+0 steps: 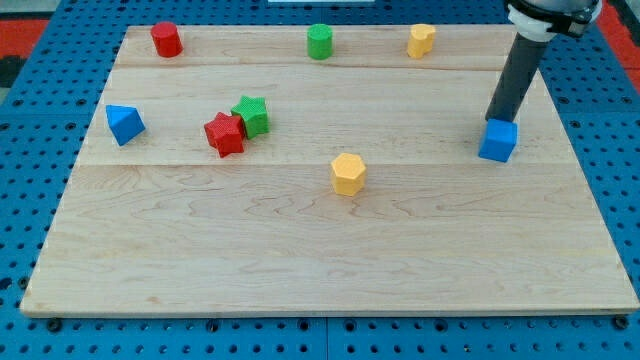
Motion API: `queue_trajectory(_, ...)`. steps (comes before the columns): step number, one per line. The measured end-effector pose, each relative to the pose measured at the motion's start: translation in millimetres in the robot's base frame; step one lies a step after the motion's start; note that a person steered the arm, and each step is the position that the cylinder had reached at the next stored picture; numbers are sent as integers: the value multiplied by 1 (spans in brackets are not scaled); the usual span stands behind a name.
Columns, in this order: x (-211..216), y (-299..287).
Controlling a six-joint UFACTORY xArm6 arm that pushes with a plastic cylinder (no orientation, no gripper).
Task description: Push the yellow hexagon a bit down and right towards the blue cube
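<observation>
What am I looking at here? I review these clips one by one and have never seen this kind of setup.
This is a single camera view onto a wooden board lying on a blue pegboard. The dark rod at the view's upper right is the end of a robot arm; it has no gripper and holds nothing, it only pushes. Its tip sits right at the top edge of the blue cube.

Small blocks lie on the board: a yellow hexagon near the middle, a red star touching a green star, a blue block at the left, and along the top a red cylinder, a green cylinder and another yellow block.
</observation>
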State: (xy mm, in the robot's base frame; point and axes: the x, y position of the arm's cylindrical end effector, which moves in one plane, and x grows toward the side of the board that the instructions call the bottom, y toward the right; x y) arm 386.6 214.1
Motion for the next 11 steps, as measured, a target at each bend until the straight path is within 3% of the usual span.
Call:
queue_trajectory(1,-7,-14)
queue_trajectory(3,-21,-118)
queue_trajectory(5,-20,-174)
queue_trajectory(7,53,-178)
queue_trajectory(9,85,-272)
queue_trajectory(10,120,-186)
queue_trajectory(11,105,-193)
